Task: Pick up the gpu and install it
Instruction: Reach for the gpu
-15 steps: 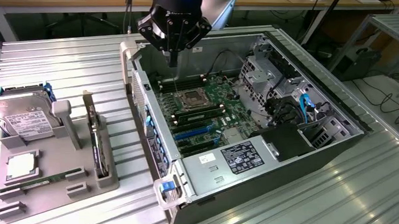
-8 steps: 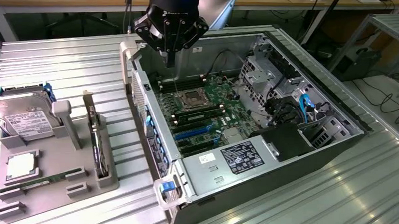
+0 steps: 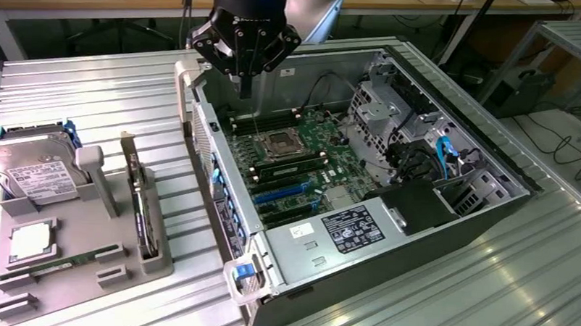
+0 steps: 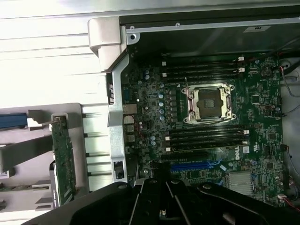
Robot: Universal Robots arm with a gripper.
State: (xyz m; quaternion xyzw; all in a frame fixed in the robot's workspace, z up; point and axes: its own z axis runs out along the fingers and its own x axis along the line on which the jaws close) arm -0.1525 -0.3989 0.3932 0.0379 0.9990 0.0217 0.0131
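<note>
The gpu [image 3: 138, 194] stands on its edge in a slot of the grey holder [image 3: 85, 232] at the exterior view's left, with its long edge up. In the wrist view the gpu [image 4: 63, 159] shows as a thin green-faced card in that holder. My gripper [image 3: 243, 85] hangs above the far end of the open computer case [image 3: 368, 173], well away from the gpu. Its fingers are shut together with nothing between them. The gripper [image 4: 161, 187] appears dark over the motherboard's memory slots [image 4: 197, 166].
A silver hard drive [image 3: 34, 170], a processor chip [image 3: 32, 241] and a green memory stick [image 3: 64, 260] share the holder. Inside the case are the motherboard [image 3: 291, 156], its empty socket [image 4: 208, 103], a power supply [image 3: 351, 230] and drive cages [image 3: 399, 109]. Everything rests on a ribbed metal table [image 3: 99, 98].
</note>
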